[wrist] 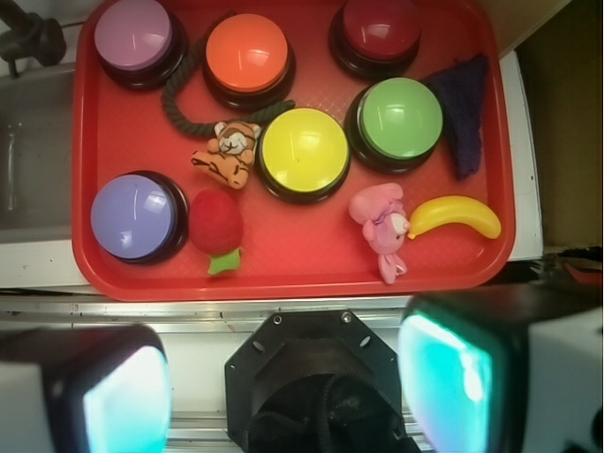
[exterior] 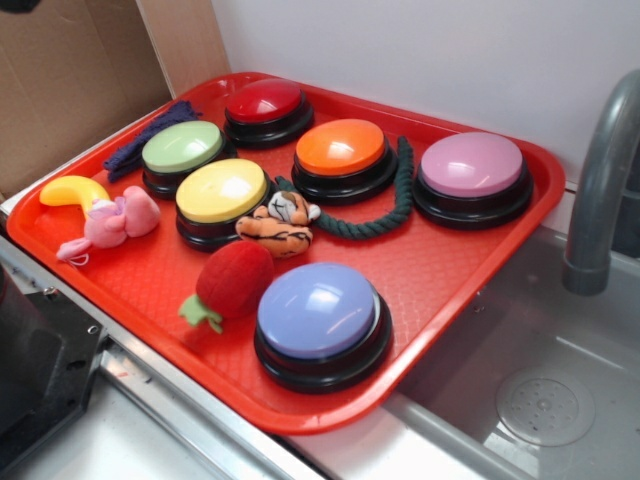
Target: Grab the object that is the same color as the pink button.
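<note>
A red tray (exterior: 470,300) sits on a metal surface (exterior: 180,440) beside a sink (exterior: 540,400) and grey faucet (exterior: 600,190); the fingers (wrist: 444,377) hang wide apart, empty.

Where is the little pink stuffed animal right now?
In the exterior view, the pink stuffed animal lies on the left part of the red tray, touching the yellow banana, just left of the yellow button.

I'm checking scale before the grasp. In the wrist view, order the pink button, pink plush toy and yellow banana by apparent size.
1. pink button
2. yellow banana and pink plush toy: about alike, so unranked.
</note>
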`<state>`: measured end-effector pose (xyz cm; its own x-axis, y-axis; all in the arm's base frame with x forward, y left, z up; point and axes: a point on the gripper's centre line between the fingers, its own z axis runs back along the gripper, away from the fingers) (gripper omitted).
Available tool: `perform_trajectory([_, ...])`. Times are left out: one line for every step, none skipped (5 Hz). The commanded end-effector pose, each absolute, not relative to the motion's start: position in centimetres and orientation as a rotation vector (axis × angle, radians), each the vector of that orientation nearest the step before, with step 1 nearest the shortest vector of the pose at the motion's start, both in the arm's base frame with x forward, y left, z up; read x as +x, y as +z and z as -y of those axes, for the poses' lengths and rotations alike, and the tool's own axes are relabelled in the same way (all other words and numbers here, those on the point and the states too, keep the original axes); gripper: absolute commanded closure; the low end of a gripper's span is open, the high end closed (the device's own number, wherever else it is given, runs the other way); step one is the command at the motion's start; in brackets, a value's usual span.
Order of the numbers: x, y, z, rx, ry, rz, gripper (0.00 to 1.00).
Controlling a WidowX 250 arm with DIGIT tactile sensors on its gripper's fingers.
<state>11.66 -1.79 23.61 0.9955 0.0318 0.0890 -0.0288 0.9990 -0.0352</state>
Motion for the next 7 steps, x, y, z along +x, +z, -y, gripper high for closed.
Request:
perform_trajectory([11.7,23.6,1.8,-0.034,0.030,0.090,0.00])
perform_trajectory([12.4,21.8,0.4,-0.003,-0.074,0.103,0.00])
perform_trajectory([13.2,19.7,-1.2,0.023,-0.116,0.112,0.00])
perform_trajectory([13.7,16.7,-3.6,0.026,-0.111,0.078,0.00])
perform_trajectory([13.9,13.2,-6.2,0.096,-0.076,0.094,0.00])
perform_trajectory([13.9,9.9,-7.9,0.095,-0.045,0.115,0.00])
perform_trajectory([14.3,6.6,-8.7,0.054,-0.076,0.141,0.00])
